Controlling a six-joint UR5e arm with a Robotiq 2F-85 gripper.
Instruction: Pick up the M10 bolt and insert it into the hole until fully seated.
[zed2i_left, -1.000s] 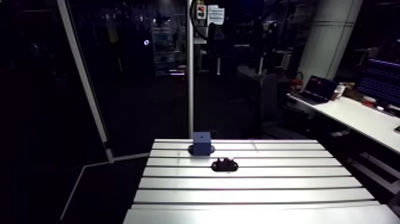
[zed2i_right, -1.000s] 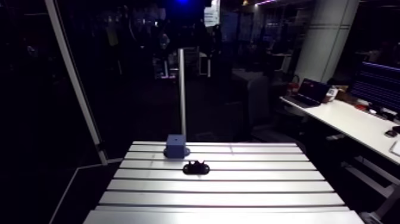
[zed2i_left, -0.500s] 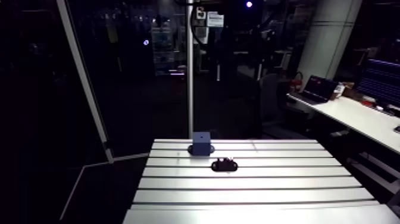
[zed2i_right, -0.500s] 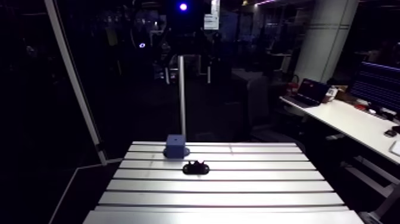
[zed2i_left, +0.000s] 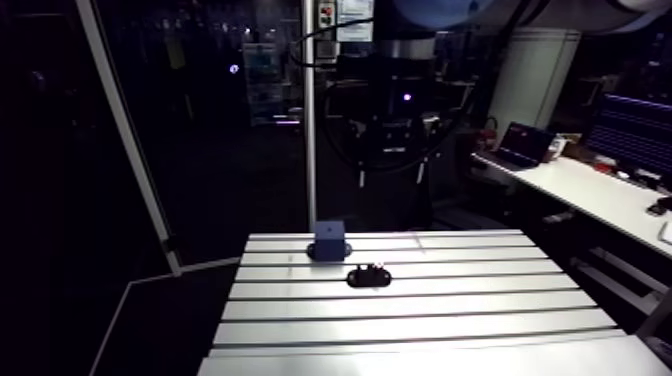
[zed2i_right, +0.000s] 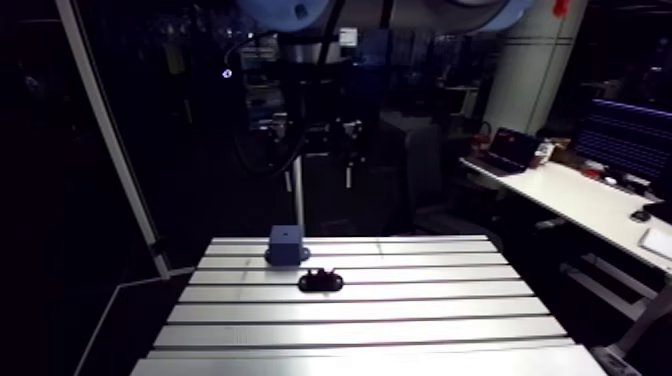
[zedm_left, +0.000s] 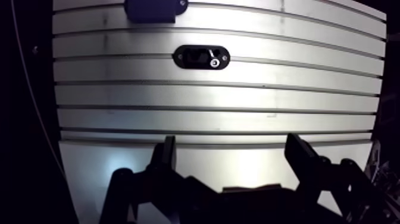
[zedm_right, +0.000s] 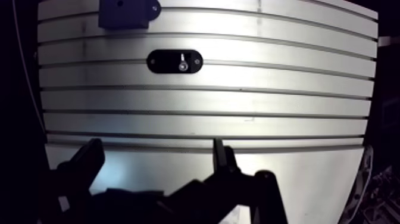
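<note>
Looking down the arm view first, the slotted worktop (zed2i_left: 420, 320) carries a blue block (zed2i_left: 329, 238) at its far side. Just beside the block, on the camera's side of it, lies a low black oval holder (zed2i_left: 369, 277). Something small stands up from the holder, too dim to name from here. The arm's wrist hangs high above and well apart from the block.

From the wrist view, the tool (zedm_left: 232, 148) is spread wide, with nothing between its fingers (zedm_left: 167, 156) and only bare worktop under it. The holder lies well ahead of the tool, on the tool's side of the blue block. A bright metal spot in it is, I judge, the M10 bolt (zedm_left: 215, 62), sitting toward the holder's end farther from the block.

The approach is not yet made, and the risks lie there. The bolt shows little of itself above the holder, so a descent slightly off could set a finger on the holder's rim and drag or lift it. A wide-spread finger could also knock the block, which stands so close. A skewed pinch would tilt the bolt and jam it at the hole's mouth.
</note>
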